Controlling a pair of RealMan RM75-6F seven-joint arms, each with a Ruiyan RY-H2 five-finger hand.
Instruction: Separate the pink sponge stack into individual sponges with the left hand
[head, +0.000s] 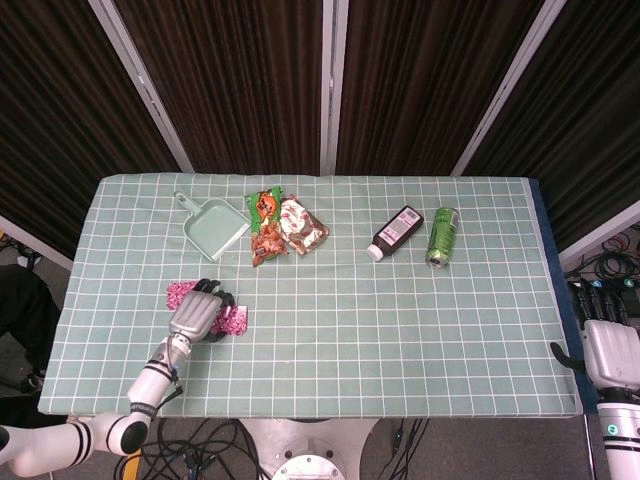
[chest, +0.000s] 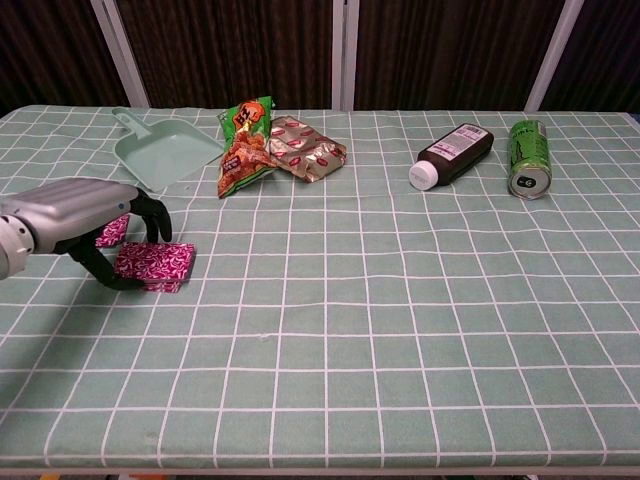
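The pink sponge stack (chest: 160, 264) lies on the checked cloth near the left front of the table, also seen from above as the pink sponge stack (head: 236, 319). My left hand (chest: 88, 213) arches over its left end, fingers at the far edge and thumb at the near edge, gripping it. In the head view my left hand (head: 197, 313) covers most of the stack. A separate pink sponge (chest: 110, 233) lies just behind the hand, seen from above as the single sponge (head: 180, 292). My right hand (head: 610, 354) hangs off the table's right front corner; how its fingers lie is unclear.
A mint dustpan (chest: 165, 152) sits behind the sponges. Two snack bags (chest: 275, 140) lie at the middle back. A dark bottle (chest: 455, 154) and a green can (chest: 529, 158) lie at the back right. The table's front edge (chest: 320, 468) is near.
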